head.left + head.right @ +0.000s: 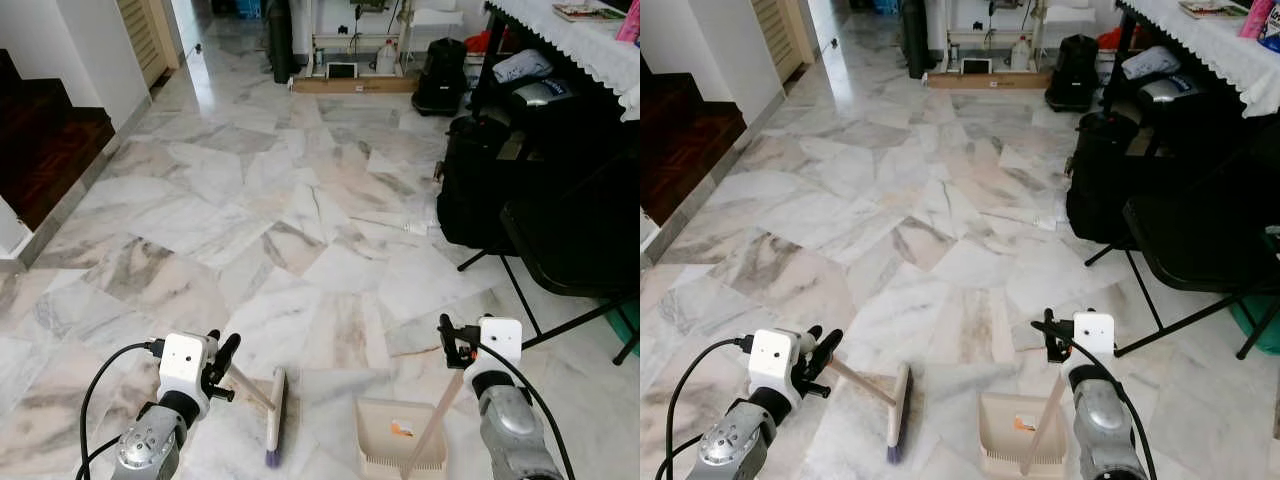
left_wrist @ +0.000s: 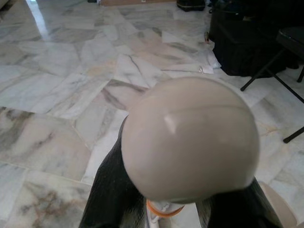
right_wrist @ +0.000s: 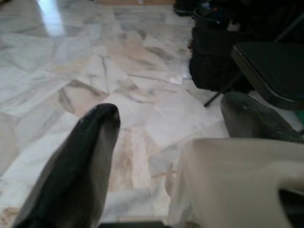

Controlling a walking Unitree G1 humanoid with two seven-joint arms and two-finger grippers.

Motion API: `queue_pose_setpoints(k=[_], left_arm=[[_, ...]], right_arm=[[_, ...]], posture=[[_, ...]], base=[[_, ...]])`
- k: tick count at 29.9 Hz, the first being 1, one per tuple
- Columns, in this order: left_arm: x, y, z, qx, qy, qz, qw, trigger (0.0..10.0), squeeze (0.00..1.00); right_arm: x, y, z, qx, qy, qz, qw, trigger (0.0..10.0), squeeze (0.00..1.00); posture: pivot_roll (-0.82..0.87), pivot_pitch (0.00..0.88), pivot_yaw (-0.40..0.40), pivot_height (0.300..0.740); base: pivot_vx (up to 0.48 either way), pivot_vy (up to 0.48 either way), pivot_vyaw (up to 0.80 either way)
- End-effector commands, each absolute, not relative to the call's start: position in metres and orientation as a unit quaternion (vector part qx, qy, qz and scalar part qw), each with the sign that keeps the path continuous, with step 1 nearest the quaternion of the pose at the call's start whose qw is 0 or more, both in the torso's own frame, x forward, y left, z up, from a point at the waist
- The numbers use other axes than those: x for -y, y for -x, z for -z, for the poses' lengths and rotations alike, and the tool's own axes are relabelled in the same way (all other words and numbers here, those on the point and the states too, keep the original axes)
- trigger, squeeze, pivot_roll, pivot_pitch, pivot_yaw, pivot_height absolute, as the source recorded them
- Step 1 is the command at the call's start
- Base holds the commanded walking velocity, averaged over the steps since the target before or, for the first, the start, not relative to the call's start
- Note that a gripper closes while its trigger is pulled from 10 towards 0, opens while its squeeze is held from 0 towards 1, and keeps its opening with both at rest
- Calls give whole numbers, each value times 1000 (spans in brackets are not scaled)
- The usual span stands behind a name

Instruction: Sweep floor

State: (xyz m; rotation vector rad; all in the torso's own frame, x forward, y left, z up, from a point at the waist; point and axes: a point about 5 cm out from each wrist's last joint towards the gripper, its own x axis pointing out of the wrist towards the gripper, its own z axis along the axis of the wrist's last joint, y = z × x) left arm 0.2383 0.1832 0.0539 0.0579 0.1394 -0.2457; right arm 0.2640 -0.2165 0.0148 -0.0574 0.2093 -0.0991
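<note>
The left hand (image 1: 222,368) is clenched on the pale handle of a broom (image 1: 273,413), whose rounded handle end fills the foreground of the left wrist view; the broom head rests on the marble floor (image 1: 250,220) just ahead of and inward from that hand, its bristles dark at the near tip. The right hand (image 1: 447,345) is open at the slanted handle of a beige dustpan (image 1: 392,440), which sits on the floor just below and inward of it, between the two hands. A small orange label marks the pan's inside; its writing is too small to read.

Ahead of both hands the floor lies open well into the room. Beyond the right hand, a black bag (image 1: 475,190) and a folding chair (image 1: 575,235) crowd that edge, with a crumpled white scrap (image 1: 415,228) near the bag. Far beyond the left hand, a dark wooden step (image 1: 45,150) borders the floor.
</note>
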Motion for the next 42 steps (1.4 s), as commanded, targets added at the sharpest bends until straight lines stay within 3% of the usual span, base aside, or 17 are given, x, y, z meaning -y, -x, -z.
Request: queue_pose_setpoints(k=[1, 17, 42], left_arm=[[-184, -239, -53, -77, -31, 127, 988, 10000, 0], [-182, -241, -52, -78, -31, 129, 988, 10000, 0], [-183, -236, -47, -78, -24, 118, 990, 10000, 0]], right_arm=[[215, -262, -17, -96, 28, 53, 994, 10000, 0], [209, -248, -15, -104, 26, 70, 992, 10000, 0], [187, -189, 20, -194, 24, 111, 974, 10000, 0]], posture=[[-29, 0, 53, 740], [-36, 0, 51, 740], [-30, 0, 33, 740]], base=[[0, 0, 0], [0, 0, 0], [0, 0, 0]])
